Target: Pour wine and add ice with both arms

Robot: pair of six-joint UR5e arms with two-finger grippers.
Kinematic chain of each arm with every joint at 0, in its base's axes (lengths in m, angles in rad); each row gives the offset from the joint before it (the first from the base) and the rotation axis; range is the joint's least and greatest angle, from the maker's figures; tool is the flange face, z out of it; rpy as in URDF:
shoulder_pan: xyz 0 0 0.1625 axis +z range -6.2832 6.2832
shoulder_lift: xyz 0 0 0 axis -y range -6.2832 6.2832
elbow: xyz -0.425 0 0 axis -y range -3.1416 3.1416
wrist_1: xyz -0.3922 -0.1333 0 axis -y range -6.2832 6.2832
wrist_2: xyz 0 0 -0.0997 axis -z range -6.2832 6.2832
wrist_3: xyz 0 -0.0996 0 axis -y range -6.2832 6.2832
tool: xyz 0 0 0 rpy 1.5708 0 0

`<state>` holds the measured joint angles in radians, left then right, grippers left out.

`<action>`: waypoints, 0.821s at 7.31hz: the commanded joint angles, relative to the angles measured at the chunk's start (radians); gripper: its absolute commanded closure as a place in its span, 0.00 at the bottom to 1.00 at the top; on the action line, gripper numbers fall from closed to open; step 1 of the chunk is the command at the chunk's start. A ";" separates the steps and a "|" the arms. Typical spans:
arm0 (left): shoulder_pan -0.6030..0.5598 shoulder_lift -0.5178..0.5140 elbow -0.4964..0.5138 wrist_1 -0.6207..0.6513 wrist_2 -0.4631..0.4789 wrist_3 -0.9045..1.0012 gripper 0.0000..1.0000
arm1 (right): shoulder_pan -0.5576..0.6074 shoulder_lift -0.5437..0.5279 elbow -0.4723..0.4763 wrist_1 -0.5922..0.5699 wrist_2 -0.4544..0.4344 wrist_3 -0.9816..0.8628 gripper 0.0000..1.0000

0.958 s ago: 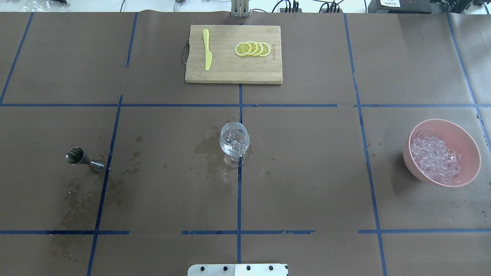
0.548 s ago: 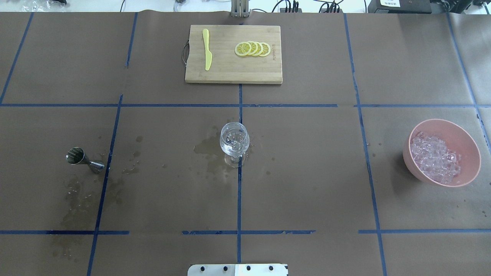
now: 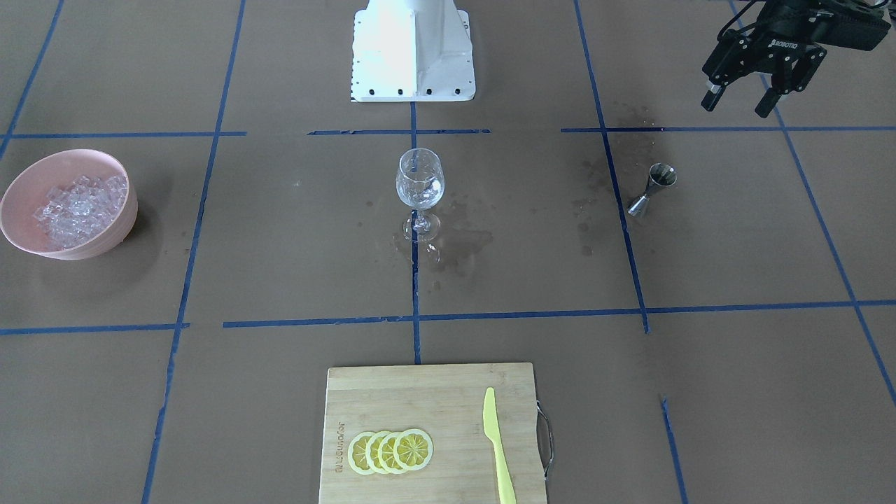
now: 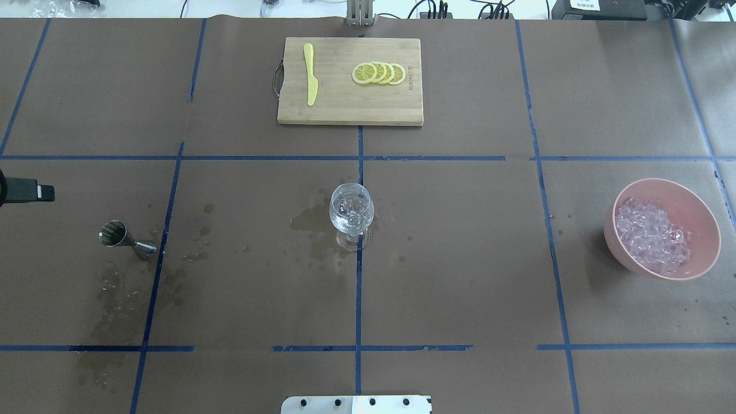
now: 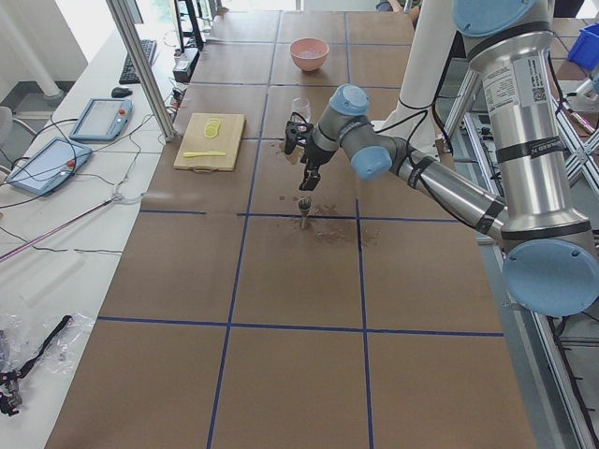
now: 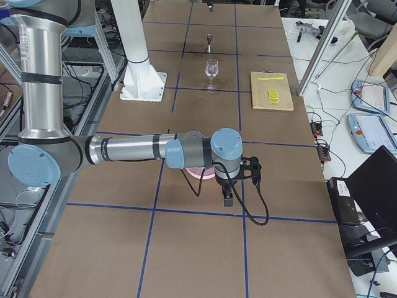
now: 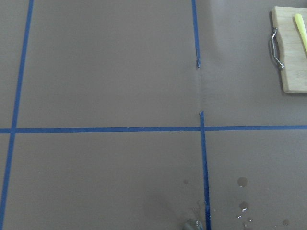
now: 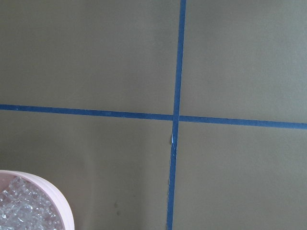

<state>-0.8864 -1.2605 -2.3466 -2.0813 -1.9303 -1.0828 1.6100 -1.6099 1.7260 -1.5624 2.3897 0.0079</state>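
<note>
A clear wine glass [image 4: 351,210] stands upright at the table's middle, also in the front view [image 3: 420,182]. I cannot make out wine in it. A steel jigger [image 4: 118,236] stands left of it, but right of it in the front view [image 3: 651,187]. Ice cubes [image 4: 652,236] fill a pink bowl [image 4: 667,185] at the right. My left gripper [image 3: 738,103] is open and empty, above the table beyond the jigger; one fingertip [image 4: 34,191] shows at the overhead view's left edge. My right gripper [image 6: 228,191] hovers beside the bowl; it is open.
A wooden cutting board [image 4: 345,109] with lemon slices [image 4: 379,73] and a yellow knife [image 4: 310,75] lies at the far middle. Wet stains [image 4: 313,227] mark the brown paper around the glass and the jigger. The white base block [image 3: 413,49] sits at the near edge.
My left gripper's fingertip has come into the overhead view at the left edge. The glass, jigger and bowl have not moved.
</note>
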 commanded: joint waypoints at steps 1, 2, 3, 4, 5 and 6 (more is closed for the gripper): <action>0.157 0.090 -0.014 -0.118 0.185 -0.101 0.00 | -0.001 -0.001 0.009 -0.001 0.025 0.001 0.00; 0.275 0.107 -0.019 -0.118 0.317 -0.186 0.00 | -0.001 -0.004 0.009 0.002 0.020 0.001 0.00; 0.431 0.122 -0.017 -0.115 0.473 -0.292 0.00 | -0.001 -0.004 0.006 0.004 0.025 0.000 0.00; 0.540 0.136 -0.016 -0.111 0.596 -0.374 0.00 | -0.001 -0.004 0.007 0.001 0.025 0.000 0.00; 0.651 0.147 -0.011 -0.099 0.704 -0.481 0.00 | -0.001 -0.002 0.009 0.005 0.028 0.001 0.00; 0.693 0.147 -0.011 -0.077 0.765 -0.530 0.00 | 0.001 -0.001 0.010 0.007 0.028 0.001 0.00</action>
<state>-0.2871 -1.1202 -2.3595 -2.1799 -1.2748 -1.5215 1.6093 -1.6124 1.7346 -1.5580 2.4163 0.0087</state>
